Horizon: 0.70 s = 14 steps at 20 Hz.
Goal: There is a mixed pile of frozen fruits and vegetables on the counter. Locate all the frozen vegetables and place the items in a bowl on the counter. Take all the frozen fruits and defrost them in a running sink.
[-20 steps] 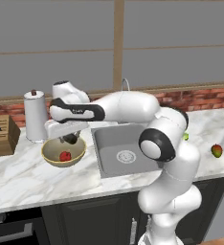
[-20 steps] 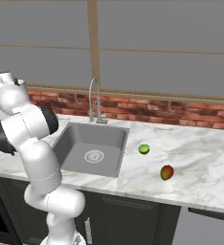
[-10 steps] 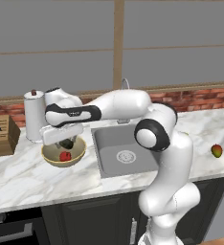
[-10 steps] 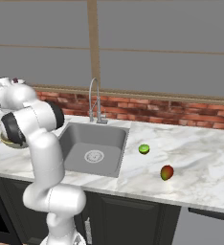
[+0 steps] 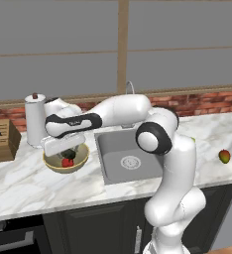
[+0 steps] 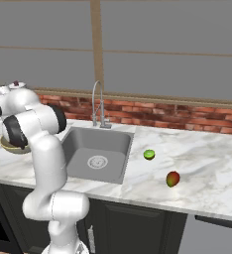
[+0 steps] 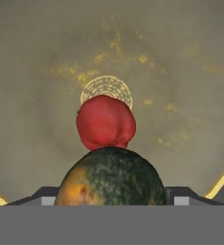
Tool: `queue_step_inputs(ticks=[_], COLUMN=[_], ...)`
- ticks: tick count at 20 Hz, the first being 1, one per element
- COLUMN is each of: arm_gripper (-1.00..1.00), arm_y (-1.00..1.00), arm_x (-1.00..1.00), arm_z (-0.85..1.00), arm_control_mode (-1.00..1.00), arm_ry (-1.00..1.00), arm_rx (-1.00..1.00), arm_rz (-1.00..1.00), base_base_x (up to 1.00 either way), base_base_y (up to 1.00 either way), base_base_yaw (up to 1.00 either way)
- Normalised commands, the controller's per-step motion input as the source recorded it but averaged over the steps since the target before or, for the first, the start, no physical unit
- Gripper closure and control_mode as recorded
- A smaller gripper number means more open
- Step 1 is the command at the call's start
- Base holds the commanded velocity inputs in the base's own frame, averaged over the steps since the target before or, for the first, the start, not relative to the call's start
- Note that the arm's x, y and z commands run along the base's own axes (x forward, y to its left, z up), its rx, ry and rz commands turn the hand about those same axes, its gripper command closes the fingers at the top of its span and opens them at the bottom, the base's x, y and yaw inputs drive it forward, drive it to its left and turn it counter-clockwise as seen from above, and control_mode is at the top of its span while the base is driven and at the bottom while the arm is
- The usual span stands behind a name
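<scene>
Gripping the dark green vegetable (image 7: pixel 110 178), the hand (image 7: pixel 109 194) hovers over the bowl (image 5: pixel 53 163), above the red vegetable (image 7: pixel 106 122)

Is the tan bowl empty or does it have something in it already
Not empty. The red vegetable lies in the bowl; the dark green one sits between the gripper fingers above it.

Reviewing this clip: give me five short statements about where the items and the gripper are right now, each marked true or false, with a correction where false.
1. The small glossy red lump lies inside the wide tan-yellow bowl. True.
2. The gripper is shut on the small dark green roundish vegetable above that bowl. True.
3. The bright lime-green ball sits in the grey steel sink. False: it rests on the white marble counter, right of the sink.
4. The red-yellow-green oval fruit lies on the counter. True.
5. The bowl stands right of the sink. False: it stands to its left, by the white paper towel roll.
</scene>
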Motion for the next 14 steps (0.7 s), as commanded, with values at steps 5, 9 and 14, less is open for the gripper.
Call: queue_step_inputs(ticks=[5, 9, 14], arm_gripper=[1.0, 1.0, -1.0], arm_y=[-0.01, -0.04, 0.0], arm_x=[0.07, 0.14, 0.0], arm_z=[-0.11, -0.06, -0.01], arm_control_mode=[-1.0, -1.0, -1.0], arm_ry=[-0.06, -0.03, 0.0], arm_rx=[-0.01, 0.0, 0.0], arm_rz=[0.0, 0.0, 0.0], base_base_x=[0.0, 0.0, 0.0], base_base_y=[0.0, 0.0, 0.0], base_base_yaw=[0.0, 0.0, 0.0])
